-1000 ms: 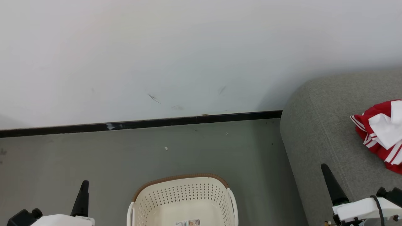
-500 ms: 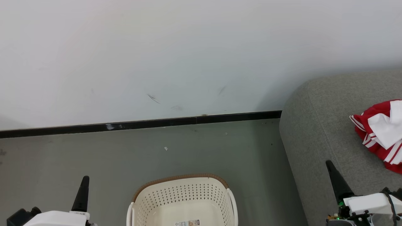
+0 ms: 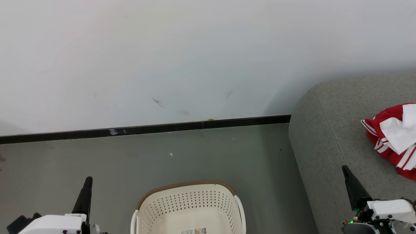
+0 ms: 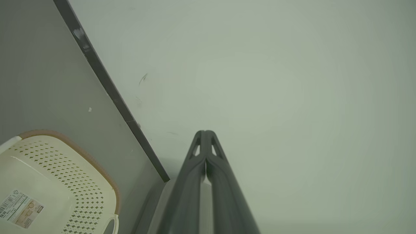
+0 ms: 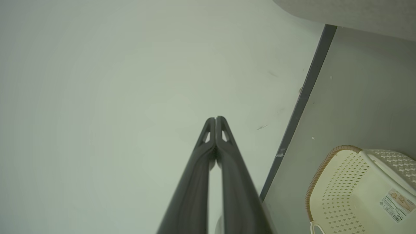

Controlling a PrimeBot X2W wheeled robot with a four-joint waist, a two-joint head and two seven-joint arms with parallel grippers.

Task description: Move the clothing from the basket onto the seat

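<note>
Clothing (image 3: 393, 136) bunched on seat (image 3: 328, 130), found forward-right of right end effector (image 3: 347, 172), nearer than left end effector (image 3: 87, 182); both pinched closed, nothing held; basket (image 3: 188, 208) placed between them.

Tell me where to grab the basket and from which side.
Probably the basket's white side handle, taken from above with the right gripper: the basket stands upright, and that handle's thin bar stands off the perforated wall on the robot's right.
</note>
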